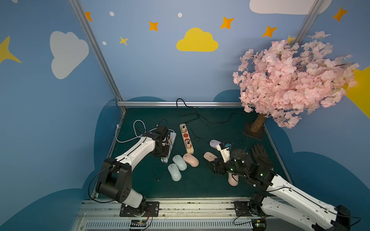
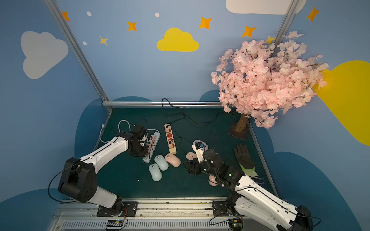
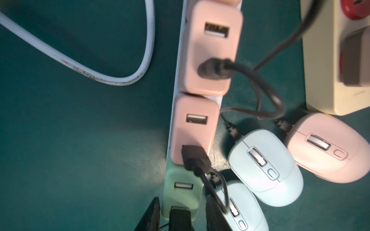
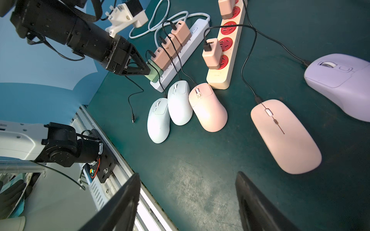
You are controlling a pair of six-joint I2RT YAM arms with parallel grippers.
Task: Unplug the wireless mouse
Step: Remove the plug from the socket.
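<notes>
We cannot tell if the left fingers [image 3: 149,216], straddling the green charger [image 3: 180,192] at the white strip's [image 4: 192,38] near end, likely to pull it, are clamped; 2 pale-blue mice [image 3: 266,166] lie just right; right fingers [image 4: 120,204] apart, empty.

Dim, edge-warped views; soft blur, pale glare on mat [image 4: 192,180].
</notes>
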